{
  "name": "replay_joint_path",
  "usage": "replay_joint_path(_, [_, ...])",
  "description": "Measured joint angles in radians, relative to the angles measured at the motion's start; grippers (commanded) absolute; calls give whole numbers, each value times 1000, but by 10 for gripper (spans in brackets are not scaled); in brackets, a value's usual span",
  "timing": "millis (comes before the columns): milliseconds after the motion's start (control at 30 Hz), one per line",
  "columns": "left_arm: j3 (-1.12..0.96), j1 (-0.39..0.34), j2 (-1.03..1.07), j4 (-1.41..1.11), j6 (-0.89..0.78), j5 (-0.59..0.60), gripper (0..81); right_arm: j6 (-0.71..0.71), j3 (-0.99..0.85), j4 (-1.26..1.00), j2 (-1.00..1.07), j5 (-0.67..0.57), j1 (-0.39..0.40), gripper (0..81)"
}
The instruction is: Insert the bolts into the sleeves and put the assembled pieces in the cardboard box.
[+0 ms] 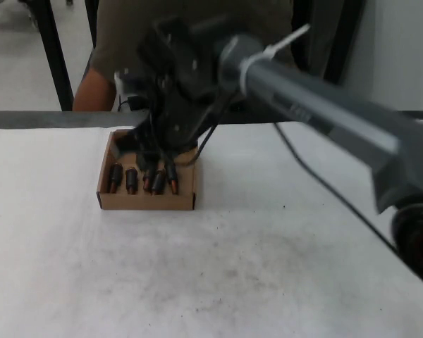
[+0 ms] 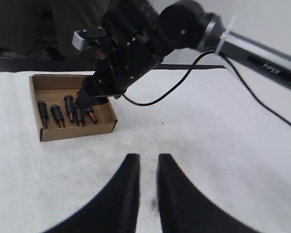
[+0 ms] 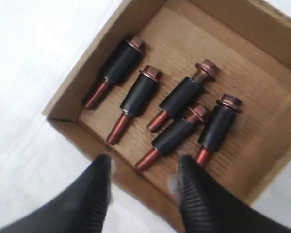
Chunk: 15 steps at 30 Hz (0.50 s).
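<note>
Five black-sleeved copper bolts (image 3: 180,97), corrugated box (image 3: 85,65); right fingers (image 3: 92,199) spread empty, left fingers (image 2: 128,187) ajar.

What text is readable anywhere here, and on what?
Right arm's grey tube: small pale lettering, too small to read reliably.
Cardboard box: no print visible.
Assembled pieces: no markings visible.
</note>
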Motion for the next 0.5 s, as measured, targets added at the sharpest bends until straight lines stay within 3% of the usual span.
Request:
replay_joint_path(200, [42,0,0,0,69,-86,132,-38,-15,190,-164,54,21,348])
replay_joint_path(500, [204,0,2,-14,9,-90,132,-77,108,304,-385,144,165,348])
